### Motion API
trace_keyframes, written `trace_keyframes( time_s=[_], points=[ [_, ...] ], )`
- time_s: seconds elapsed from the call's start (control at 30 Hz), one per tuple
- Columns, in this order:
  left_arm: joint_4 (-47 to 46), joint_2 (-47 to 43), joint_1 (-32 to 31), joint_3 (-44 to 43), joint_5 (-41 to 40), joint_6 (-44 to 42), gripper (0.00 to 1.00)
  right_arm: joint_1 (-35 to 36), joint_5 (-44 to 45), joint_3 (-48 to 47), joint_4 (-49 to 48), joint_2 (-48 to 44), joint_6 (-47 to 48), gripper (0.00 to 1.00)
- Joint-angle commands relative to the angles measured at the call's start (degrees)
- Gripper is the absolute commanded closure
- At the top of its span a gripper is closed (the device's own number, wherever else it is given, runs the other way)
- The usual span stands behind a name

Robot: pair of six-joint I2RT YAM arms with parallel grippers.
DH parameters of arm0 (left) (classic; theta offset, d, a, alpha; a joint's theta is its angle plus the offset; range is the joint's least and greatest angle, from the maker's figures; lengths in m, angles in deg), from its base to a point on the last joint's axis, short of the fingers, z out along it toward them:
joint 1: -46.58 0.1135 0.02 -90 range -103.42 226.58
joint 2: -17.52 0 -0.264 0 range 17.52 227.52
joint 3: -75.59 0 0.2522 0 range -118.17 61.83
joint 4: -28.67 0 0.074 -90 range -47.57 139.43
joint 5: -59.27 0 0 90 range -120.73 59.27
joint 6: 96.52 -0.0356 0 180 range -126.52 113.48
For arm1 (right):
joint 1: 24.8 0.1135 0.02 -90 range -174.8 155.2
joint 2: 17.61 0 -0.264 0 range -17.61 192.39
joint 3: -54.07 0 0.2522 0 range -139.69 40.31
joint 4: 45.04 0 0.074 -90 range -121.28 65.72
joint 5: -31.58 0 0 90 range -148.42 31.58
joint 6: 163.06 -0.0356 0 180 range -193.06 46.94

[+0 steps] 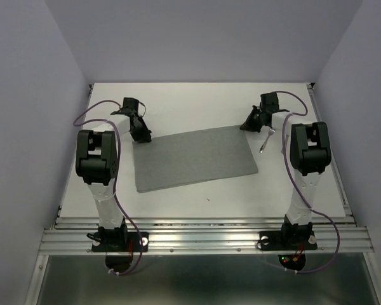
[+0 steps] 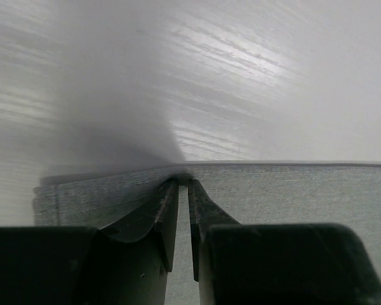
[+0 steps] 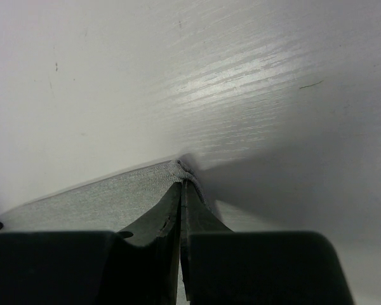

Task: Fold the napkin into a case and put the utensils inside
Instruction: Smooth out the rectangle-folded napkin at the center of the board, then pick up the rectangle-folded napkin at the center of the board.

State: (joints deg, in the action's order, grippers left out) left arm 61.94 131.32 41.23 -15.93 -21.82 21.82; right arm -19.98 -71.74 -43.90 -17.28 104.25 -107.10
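The grey napkin [image 1: 193, 159] lies folded in half in the middle of the white table. My left gripper [image 1: 140, 135] is down at its far left corner. In the left wrist view its tips [image 2: 183, 181] stand at the cloth's far edge [image 2: 292, 190] with a narrow gap between the fingers. My right gripper [image 1: 247, 126] is at the far right corner, shut on the bunched corner [image 3: 181, 181] of the napkin [image 3: 101, 200]. A silver utensil [image 1: 265, 143] lies just right of the napkin. A second slim silver one [image 1: 284, 143] lies by the right arm.
The white table [image 1: 197, 101] stretches behind the napkin to the back wall. Grey walls close in on both sides. Purple cables loop from each arm. The aluminium rail [image 1: 203, 232] with both arm bases runs along the near edge.
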Motion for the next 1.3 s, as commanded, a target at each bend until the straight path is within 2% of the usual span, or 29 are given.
trace_keyframes(
  time_s=[0.0,0.33,0.83,0.87,0.93,0.97,1.03,1.07,1.17,1.27],
  points=[
    [2.73,-3.93,2.0,2.43,-4.25,-0.91,0.75,-0.95,3.13,2.2,2.08,-0.57,1.61,0.96],
    [3.87,-7.18,6.56,4.01,-6.09,-2.06,0.75,-0.95,3.3,2.29,2.08,-0.49,1.61,0.96],
    [1.94,-8.67,6.66,5.86,-4.86,-1.35,0.75,-0.95,0.58,2.03,2.26,-3.03,1.87,0.95],
    [2.2,-9.29,6.31,5.6,-5.39,-1.27,0.75,-0.95,0.66,1.5,2.7,-3.47,1.79,0.95],
    [4.74,-11.13,3.08,2.71,-11.78,-1.18,0.75,-0.95,0.84,0.45,4.45,-5.14,2.31,0.94],
    [5.53,-11.58,1.75,1.39,-13.46,-1.35,0.74,-0.95,0.93,0.53,4.54,-6.01,2.49,0.93],
    [7.82,-11.93,-1.94,-3.0,-15.76,-1.44,0.74,-0.95,1.98,0.97,4.63,-9.18,2.84,0.74],
    [8.44,-11.76,-3.17,-5.97,-16.02,-1.62,0.74,-0.95,4.07,1.58,4.98,-10.23,2.93,0.57],
    [10.46,-9.57,-8.18,-10.38,-15.68,-1.62,0.74,-0.95,8.2,2.81,6.74,-13.66,4.16,0.46],
    [11.26,-6.05,-13.18,-15.05,-12.87,-1.09,0.74,-0.95,9.63,6.15,8.06,-16.04,5.21,0.44]
  ],
)
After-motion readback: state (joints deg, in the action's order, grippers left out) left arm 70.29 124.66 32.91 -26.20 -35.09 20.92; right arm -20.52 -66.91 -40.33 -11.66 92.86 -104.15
